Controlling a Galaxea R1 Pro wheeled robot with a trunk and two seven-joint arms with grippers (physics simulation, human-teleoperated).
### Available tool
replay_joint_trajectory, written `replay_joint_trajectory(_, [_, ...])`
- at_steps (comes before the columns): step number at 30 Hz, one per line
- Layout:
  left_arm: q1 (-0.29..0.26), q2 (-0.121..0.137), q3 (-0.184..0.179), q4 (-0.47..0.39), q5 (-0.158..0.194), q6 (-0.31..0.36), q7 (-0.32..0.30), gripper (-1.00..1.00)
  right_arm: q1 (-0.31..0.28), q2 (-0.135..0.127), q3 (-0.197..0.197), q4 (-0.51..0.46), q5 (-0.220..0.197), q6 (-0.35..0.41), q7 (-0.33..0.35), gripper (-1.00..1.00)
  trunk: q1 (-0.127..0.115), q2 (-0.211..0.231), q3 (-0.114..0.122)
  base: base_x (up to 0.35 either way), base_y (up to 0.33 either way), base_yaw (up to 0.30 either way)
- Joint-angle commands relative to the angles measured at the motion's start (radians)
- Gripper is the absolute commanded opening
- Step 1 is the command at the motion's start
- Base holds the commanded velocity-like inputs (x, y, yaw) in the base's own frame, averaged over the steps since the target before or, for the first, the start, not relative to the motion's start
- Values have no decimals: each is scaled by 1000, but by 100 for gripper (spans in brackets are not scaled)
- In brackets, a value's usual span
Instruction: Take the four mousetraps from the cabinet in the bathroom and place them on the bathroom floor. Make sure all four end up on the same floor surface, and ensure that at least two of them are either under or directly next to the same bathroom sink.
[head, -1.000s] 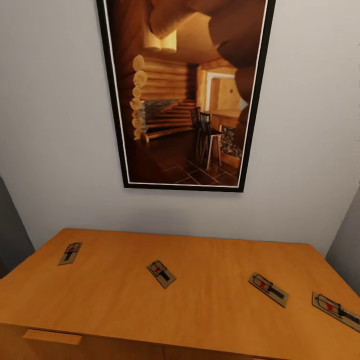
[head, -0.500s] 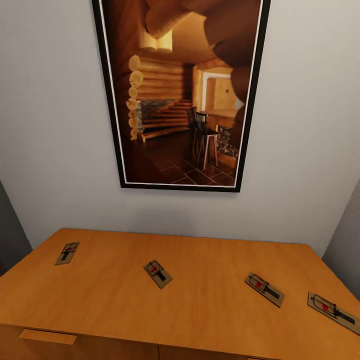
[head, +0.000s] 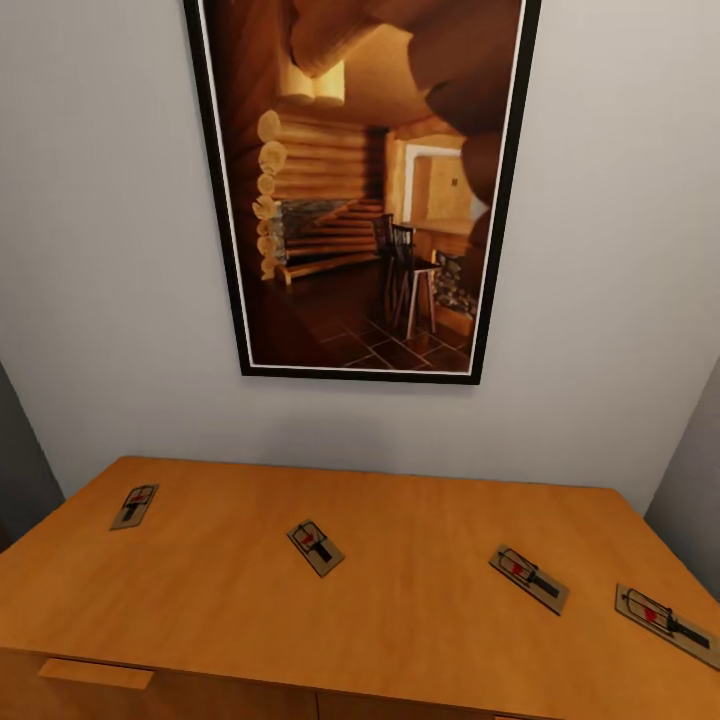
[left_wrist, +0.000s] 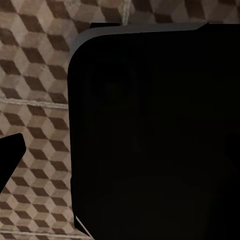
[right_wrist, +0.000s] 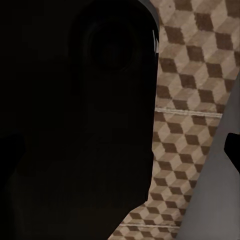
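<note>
Several mousetraps lie flat on the orange-brown top of the cabinet (head: 400, 620) in the head view: one at far left (head: 134, 506), one left of centre (head: 315, 547), one right of centre (head: 528, 578), and one at the right edge (head: 667, 624). Each is a small tan board with dark wire and a red mark. The left gripper (left_wrist: 120, 160) hangs over the cube-patterned bathroom floor (left_wrist: 35, 80), with one dark fingertip (left_wrist: 11, 152) at the picture's edge. The right gripper (right_wrist: 120, 150) is also over the bathroom floor (right_wrist: 185, 90), its fingertip (right_wrist: 233, 150) at the edge. Nothing is held.
A large black-framed picture (head: 360, 190) of a log interior hangs on the pale wall behind the cabinet. A slim handle (head: 95, 673) shows on the cabinet front. Dark robot body (left_wrist: 155, 130) blocks much of both wrist views.
The whole head view slid slightly between the earliest frame and the middle one, a camera move. The mousetraps lie where they were.
</note>
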Motion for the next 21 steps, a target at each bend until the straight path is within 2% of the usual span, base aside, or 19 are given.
replay_joint_trajectory(1, [0,0,1,-1,1,-2,0,100,0,0,1,0,1,-2,-1,100,0,0,-1,0,0,0])
replay_joint_trajectory(12, [0,-1,0,-1,0,-2,-1,100,0,-1,0,0,1,-9,-1,100,0,0,-1,-37,0,0])
replay_joint_trajectory(21, [0,0,-1,-1,-1,-2,-1,100,0,-1,0,0,0,-30,-1,100,0,0,-1,-258,0,0])
